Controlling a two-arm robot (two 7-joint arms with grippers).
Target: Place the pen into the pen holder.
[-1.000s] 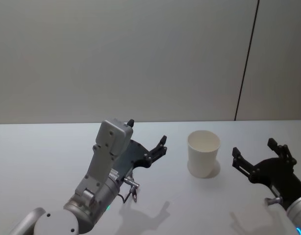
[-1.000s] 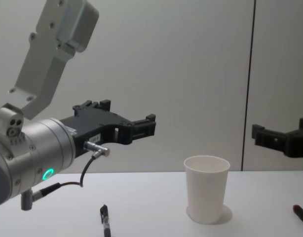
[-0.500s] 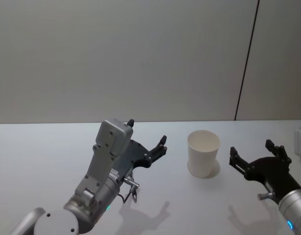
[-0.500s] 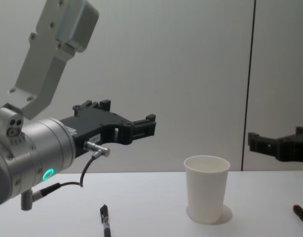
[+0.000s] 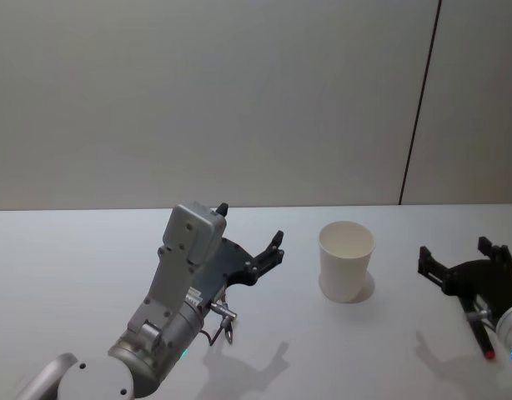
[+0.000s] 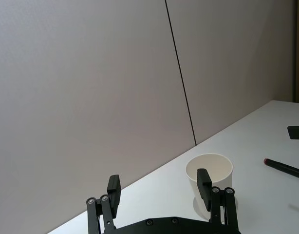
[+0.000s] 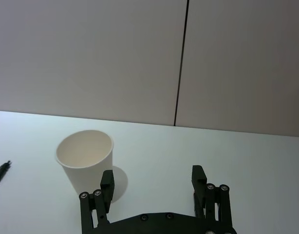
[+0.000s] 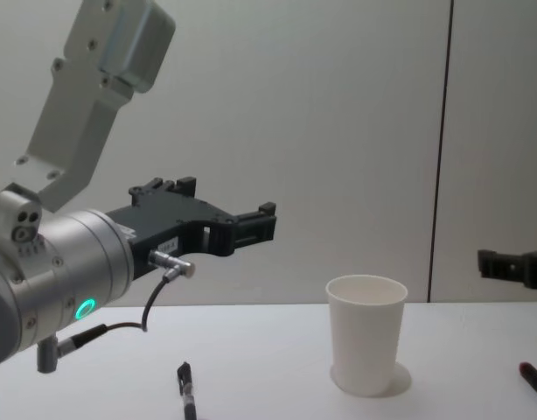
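- On the white table (image 5: 72, 275), the pen holder (image 5: 347, 260) stands upright between the arms.
- To its left hovers the left gripper (image 5: 251, 223), jaws spread, empty.
- The right gripper (image 5: 454, 250), jaws spread, hangs near a red-tipped pen (image 5: 484, 342) lying on the table.
- A black pen (image 8: 188, 394) lies left of the holder.

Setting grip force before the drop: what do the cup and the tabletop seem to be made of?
Cup: thin paper by the look, matte white, with a rolled rim and no gloss. Tabletop: smooth and hard, pale with a faint sheen, perhaps laminate; its look leaves that open. Left gripper and right gripper hover open either side of the cup.
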